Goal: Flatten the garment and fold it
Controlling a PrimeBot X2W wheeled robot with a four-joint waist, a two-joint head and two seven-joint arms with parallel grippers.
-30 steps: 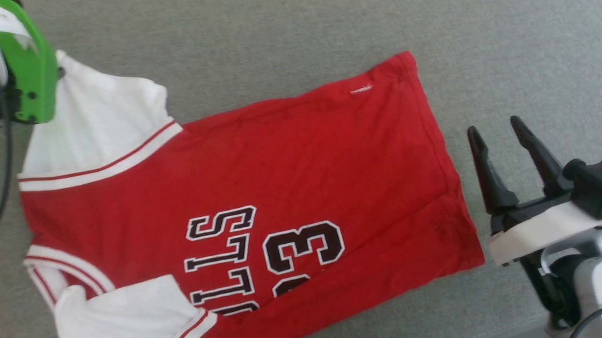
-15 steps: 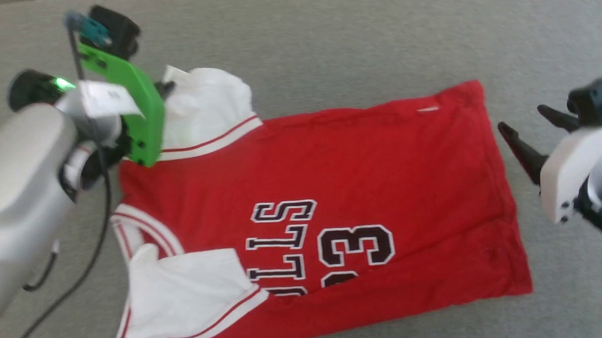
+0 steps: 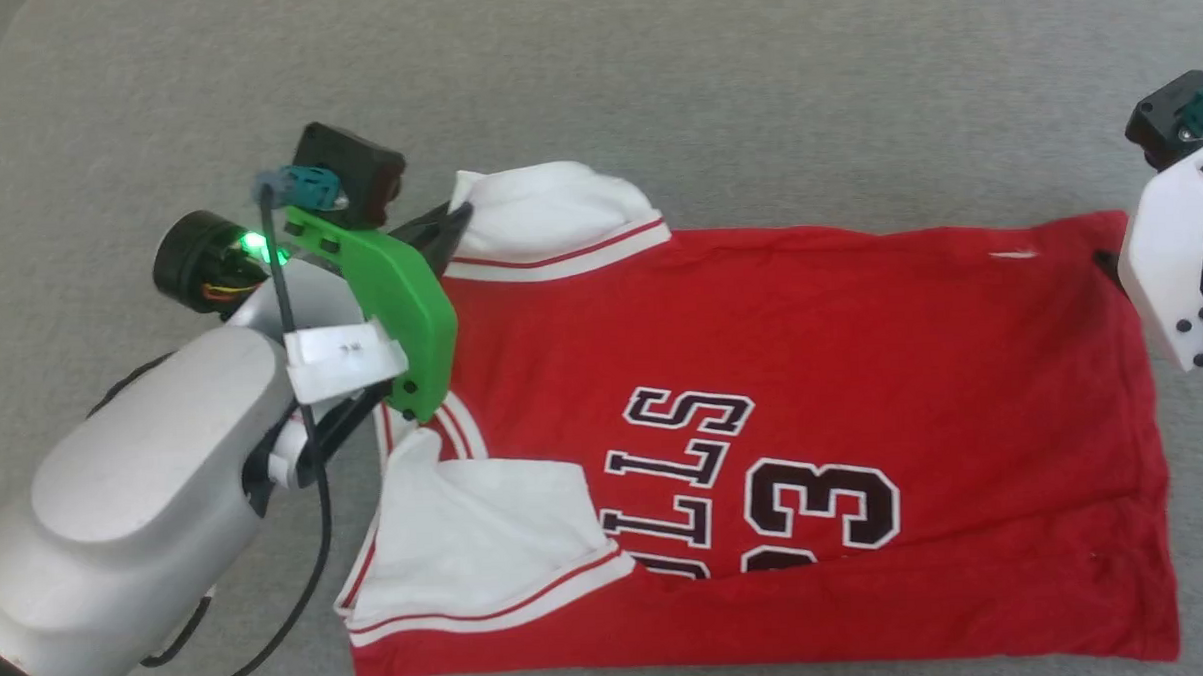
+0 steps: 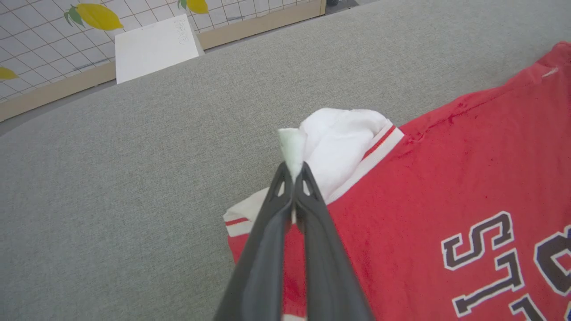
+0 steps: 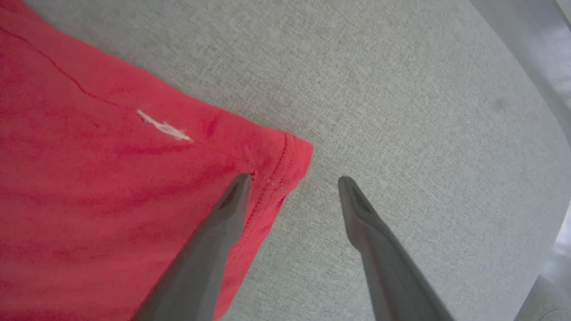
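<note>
Left gripper (image 4: 294, 173) inward (tight on sleeve (image 4: 343, 142))

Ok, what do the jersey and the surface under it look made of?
Jersey: soft matte knit, perhaps cotton or polyester; it creases and bunches, with stitched hems. Surface: grey matte woven cloth, upholstery-like; a fine weave shows in the wrist views.

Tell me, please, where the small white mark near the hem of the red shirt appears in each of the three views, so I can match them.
Head view: the white mark is at upper right on the red shirt.
Left wrist view: the mark is near the right edge, in the upper part.
Right wrist view: the mark is left of centre, in the upper half.
Shared landmark: the shirt's far edge against the grey surface; the mark lies just inside it.
</note>
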